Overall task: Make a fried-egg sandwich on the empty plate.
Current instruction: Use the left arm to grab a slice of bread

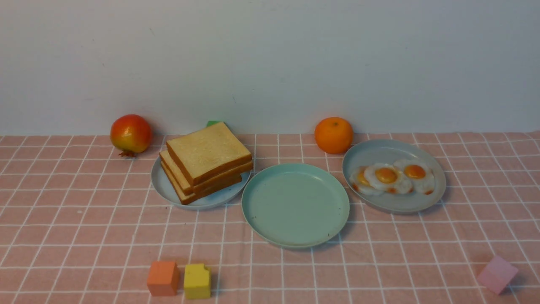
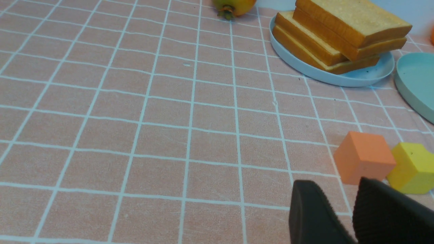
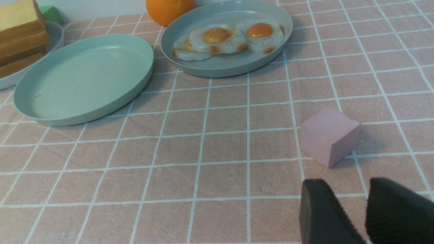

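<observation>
Black ribbed fingers, both arms. The left gripper point(image 2: 335, 184) is slightly parted with nothing between its fingers, low over the cloth. Just past it sit an orange cube point(image 2: 363, 156) and a yellow block point(image 2: 412, 167). The right gripper point(image 3: 349, 185) is likewise parted and empty, with a pink block point(image 3: 329, 135) near it.

The mint-green plate point(image 1: 295, 204) is bare, at centre, between the two supply plates.

The toast slices point(image 1: 206, 162) are stacked on the left grey-blue plate point(image 1: 166, 190).
- Probably light and fairly stiff, with a dry surface that should grip.
- Best hold is likely across the thickness at a crust edge of the top slice.
- Square, so no long axis. The stack is turned with a corner toward the robot, the lower slices fanned out leftward.

The fried eggs point(image 1: 392, 177) are on the right grey-blue plate point(image 1: 434, 166).
- Thin, flat, likely floppy and slick.
- They overlap. The row runs left to right, which is its long axis.
- Likely hold is the white's edge where one egg rides up on its neighbour.
</observation>
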You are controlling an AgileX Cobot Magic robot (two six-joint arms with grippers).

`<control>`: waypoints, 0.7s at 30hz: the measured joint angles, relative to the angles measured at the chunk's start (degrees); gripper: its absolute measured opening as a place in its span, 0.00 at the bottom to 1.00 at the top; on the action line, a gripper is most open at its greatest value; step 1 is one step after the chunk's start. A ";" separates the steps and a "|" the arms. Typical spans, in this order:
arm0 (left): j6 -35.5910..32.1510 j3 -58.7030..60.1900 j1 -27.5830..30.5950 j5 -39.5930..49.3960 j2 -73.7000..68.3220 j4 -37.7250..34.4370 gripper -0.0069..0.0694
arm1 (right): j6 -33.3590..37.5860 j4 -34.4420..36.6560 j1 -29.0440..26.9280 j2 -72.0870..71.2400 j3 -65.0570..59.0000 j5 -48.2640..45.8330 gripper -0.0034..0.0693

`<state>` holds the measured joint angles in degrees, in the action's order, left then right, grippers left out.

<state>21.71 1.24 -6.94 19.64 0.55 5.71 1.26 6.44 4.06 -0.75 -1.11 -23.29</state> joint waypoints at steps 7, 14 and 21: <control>0.00 0.00 0.00 0.00 0.00 0.17 0.41 | 0.00 0.00 0.00 0.00 0.00 0.00 0.38; 3.87 0.46 0.00 -6.33 0.00 -3.37 0.41 | 0.00 0.00 0.00 0.00 0.00 0.00 0.38; 19.25 0.46 0.00 -16.22 0.00 -22.23 0.41 | 0.00 0.00 0.00 0.00 0.00 0.00 0.38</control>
<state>40.96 1.70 -6.94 3.42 0.55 -16.53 1.26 6.44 4.06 -0.75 -1.11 -23.29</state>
